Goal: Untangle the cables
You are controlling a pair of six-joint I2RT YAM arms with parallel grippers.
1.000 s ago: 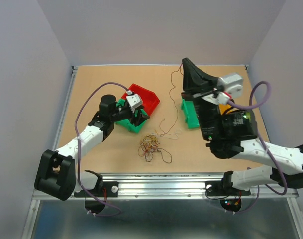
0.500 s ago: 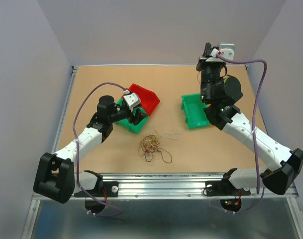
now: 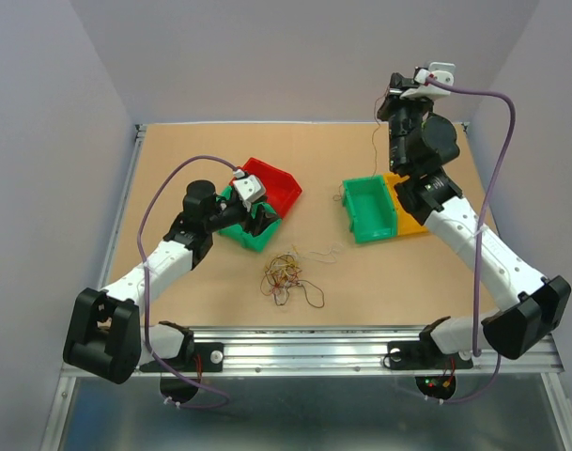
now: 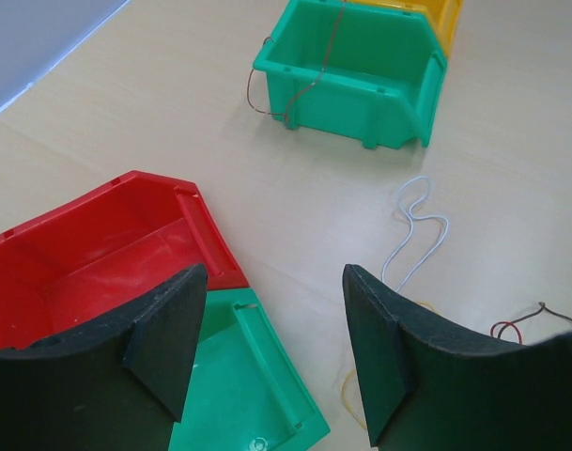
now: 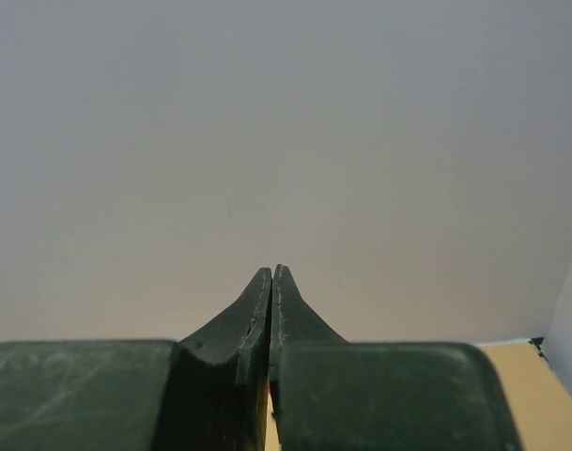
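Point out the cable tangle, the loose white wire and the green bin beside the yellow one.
cable tangle (image 3: 284, 274), top view, middle of the loops.
white wire (image 4: 423, 248), left wrist view, its lower stretch.
green bin (image 4: 342, 99), left wrist view, front wall.

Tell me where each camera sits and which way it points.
Top external: above and behind the arms, looking down at the table and cables; both arms show.
Left wrist: low by the red bin, facing the green bin; the open left gripper shows.
Right wrist: raised, facing the blank wall; only the shut right gripper shows.
Shared: top and left wrist both see the wire running from the green bin to the right gripper.
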